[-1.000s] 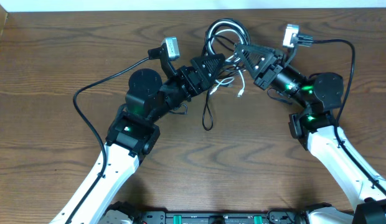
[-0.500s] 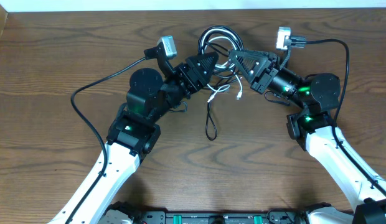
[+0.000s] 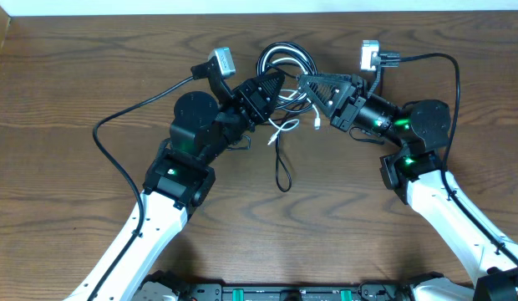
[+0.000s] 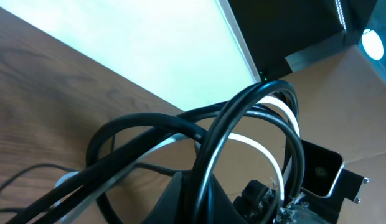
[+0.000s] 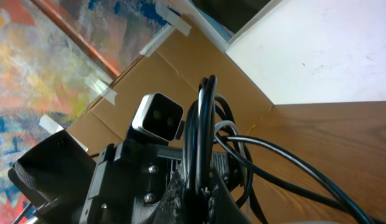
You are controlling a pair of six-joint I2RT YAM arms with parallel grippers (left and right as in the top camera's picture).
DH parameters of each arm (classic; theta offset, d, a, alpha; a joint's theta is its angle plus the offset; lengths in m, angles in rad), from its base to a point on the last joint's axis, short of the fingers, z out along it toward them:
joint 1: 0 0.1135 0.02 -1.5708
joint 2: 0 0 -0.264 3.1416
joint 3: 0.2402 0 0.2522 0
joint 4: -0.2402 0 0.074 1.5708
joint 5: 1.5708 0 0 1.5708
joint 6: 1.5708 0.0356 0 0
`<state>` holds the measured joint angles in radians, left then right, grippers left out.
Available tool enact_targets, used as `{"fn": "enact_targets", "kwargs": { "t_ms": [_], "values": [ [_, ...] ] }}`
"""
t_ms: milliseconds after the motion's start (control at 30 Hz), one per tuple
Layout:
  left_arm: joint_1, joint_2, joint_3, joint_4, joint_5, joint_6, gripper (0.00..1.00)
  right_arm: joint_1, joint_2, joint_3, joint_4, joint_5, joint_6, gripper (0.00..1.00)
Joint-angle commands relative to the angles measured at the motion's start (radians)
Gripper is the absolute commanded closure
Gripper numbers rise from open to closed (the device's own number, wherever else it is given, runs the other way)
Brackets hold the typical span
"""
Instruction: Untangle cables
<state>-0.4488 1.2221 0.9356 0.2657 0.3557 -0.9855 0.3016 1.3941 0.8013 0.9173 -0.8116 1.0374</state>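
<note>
Overhead, the wooden table (image 3: 58, 209) carries both arms leaning in from the near edge toward the middle of the far edge. The left arm (image 3: 192, 125) bends up and to the right, the right arm (image 3: 426, 125) up and to the left, so their tips almost meet. The left claw (image 3: 274, 81) is pressed together on the cables (image 3: 284, 60), and the right claw (image 3: 307, 81) pinches the same bundle from the other side. In each wrist view, black strands run straight out of the dark fingers at the bottom of the picture. The bundle is a coil of black and white cord just beyond both tips, close to the far edge. A thin black loop (image 3: 280, 171) trails from it toward the near edge. A white cable (image 3: 284, 127) curls on the near side of the tips, its small plug (image 3: 317, 125) lying free near the right claw
</note>
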Motion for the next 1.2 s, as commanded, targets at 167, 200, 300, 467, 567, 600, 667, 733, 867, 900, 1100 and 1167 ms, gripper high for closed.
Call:
{"fn": "enact_targets", "kwargs": {
  "t_ms": [167,200,300,467,567,600,667,733,867,900,1100,1167],
  "values": [
    [-0.002,0.001,0.017,-0.003,0.063,0.426,0.93,-0.035,-0.002,0.001,0.006,-0.003,-0.084,0.36],
    [-0.002,0.001,0.017,-0.016,0.063,0.472,0.92,-0.05,-0.002,0.001,0.006,-0.003,-0.099,0.26],
    [-0.002,0.001,0.017,-0.067,0.063,0.603,0.93,-0.092,-0.002,0.001,0.006,-0.006,-0.111,0.05],
    [-0.002,0.001,0.017,-0.159,0.063,0.825,0.92,-0.155,-0.002,0.001,0.006,-0.041,-0.137,0.01],
    [-0.002,0.001,0.017,-0.18,0.063,0.927,0.93,-0.18,-0.002,0.001,0.002,-0.091,-0.239,0.01],
    [-0.002,0.001,0.017,-0.179,0.064,0.953,0.93,-0.185,-0.002,0.001,-0.011,-0.106,-0.275,0.01],
    [-0.002,-0.001,0.017,-0.179,0.079,1.024,0.93,-0.189,-0.002,0.001,-0.054,-0.112,-0.317,0.01],
    [-0.002,-0.003,0.017,-0.179,0.138,1.132,0.93,-0.193,-0.002,0.001,-0.118,-0.097,-0.321,0.02],
    [-0.002,-0.004,0.017,-0.18,0.248,1.315,0.92,-0.196,-0.002,0.001,-0.23,-0.036,-0.312,0.02],
    [-0.002,-0.004,0.017,-0.182,0.26,1.355,0.93,-0.196,-0.002,0.001,-0.244,-0.032,-0.305,0.02],
    [-0.002,-0.003,0.017,-0.232,0.263,1.51,0.92,-0.196,-0.002,0.001,-0.245,-0.033,-0.251,0.02],
    [-0.002,-0.003,0.017,-0.253,0.262,1.56,0.92,-0.195,-0.002,0.001,-0.244,-0.046,-0.221,0.02]
  ]
}}
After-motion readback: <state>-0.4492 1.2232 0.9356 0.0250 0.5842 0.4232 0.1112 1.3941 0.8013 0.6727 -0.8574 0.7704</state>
